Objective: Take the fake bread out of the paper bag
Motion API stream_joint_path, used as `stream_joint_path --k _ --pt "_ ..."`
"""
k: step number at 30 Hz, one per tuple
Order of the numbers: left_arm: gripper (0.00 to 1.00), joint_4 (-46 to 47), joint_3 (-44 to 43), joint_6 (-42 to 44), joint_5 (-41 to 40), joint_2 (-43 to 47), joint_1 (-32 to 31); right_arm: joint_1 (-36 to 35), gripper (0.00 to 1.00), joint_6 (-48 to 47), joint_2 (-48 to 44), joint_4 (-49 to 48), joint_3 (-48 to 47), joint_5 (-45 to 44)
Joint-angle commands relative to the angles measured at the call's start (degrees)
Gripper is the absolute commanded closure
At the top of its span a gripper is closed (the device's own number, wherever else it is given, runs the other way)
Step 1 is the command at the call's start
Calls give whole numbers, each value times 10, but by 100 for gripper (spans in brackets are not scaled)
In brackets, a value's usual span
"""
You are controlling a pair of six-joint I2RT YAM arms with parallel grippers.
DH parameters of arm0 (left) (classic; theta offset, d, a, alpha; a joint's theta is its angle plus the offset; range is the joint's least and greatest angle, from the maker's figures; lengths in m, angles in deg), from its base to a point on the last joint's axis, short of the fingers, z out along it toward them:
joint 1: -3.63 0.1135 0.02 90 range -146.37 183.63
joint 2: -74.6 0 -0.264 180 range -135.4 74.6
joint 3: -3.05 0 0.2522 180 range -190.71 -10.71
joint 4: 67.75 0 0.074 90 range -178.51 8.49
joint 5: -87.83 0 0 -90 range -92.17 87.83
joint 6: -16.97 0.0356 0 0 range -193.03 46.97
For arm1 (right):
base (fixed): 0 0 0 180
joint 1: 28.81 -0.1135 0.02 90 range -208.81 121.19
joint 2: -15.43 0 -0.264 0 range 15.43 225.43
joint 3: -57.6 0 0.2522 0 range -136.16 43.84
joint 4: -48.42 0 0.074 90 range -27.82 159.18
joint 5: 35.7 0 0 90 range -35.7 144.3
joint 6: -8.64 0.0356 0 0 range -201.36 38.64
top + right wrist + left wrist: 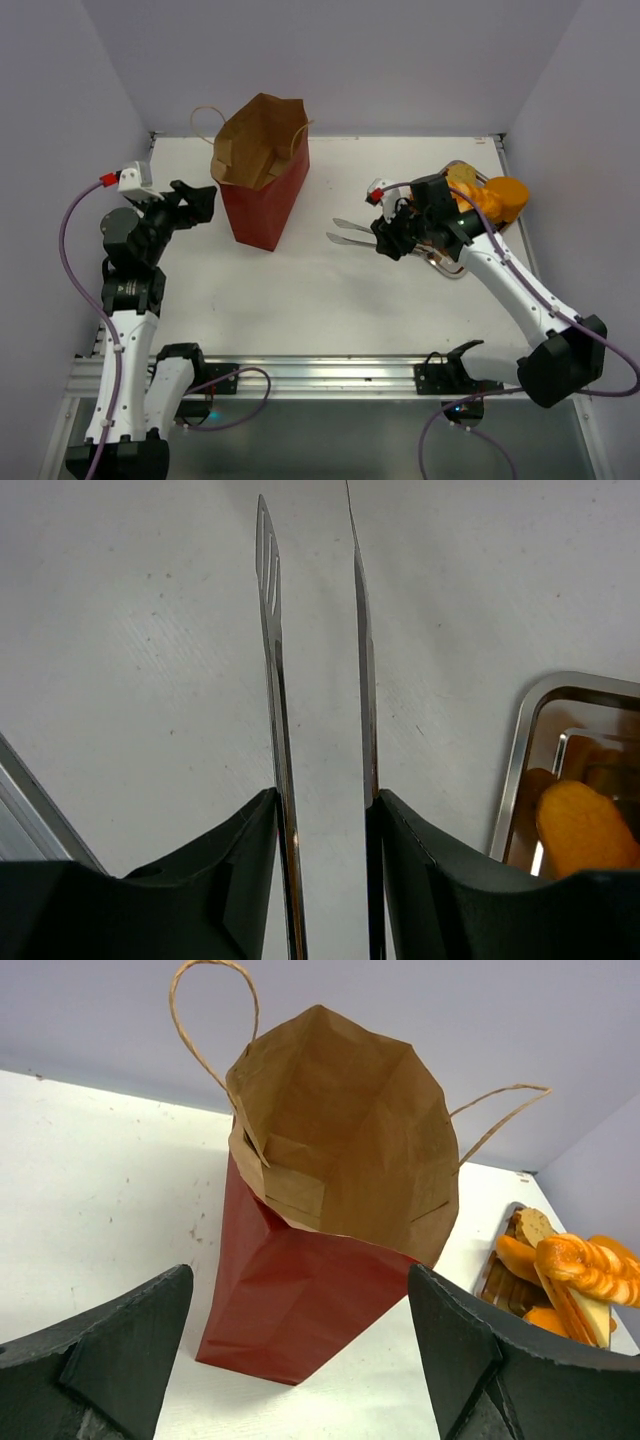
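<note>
Left edge of the table [330,310]: I am holding my left gripper [203,205] with its fingers spread wide, gripping nothing, aiming at the paper bag [262,190] from just beside it. The bag is standing upright near the far edge, left of centre, mouth gaping.

Right of centre: my right gripper [392,238] is clamping a pair of metal tongs [350,232], tips pointing left at the bag, well apart from it. The tray [522,742] is sitting at the right edge, carrying bread [500,198].

Risks I am weighing: nothing is bracing the bag, so tongs snagging its rim or a handle [205,1000] could tip it. The blades could also pinch paper instead of bread.

The bag's bottom is hiding from every view, so I cannot tell whether bread is lying inside. My right arm is covering part of the tray.
</note>
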Motion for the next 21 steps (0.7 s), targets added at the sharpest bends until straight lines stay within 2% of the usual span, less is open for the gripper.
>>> stream_joint_path --k 1,4,8,15,21 --pt "7 -35 -29 22 -5 12 4 1 53 50 6 -152 53 46" --pt "5 -48 -24 29 17 22 4 1 53 97 15 -252 113 33" --pt "4 -58 11 24 45 53 4 0 53 127 54 -332 161 -1" --pt "1 -73 60 16 74 95 3 0 50 133 128 -352 185 -11" --pt "0 -63 93 6 120 109 3 0 49 112 137 -326 177 -8"
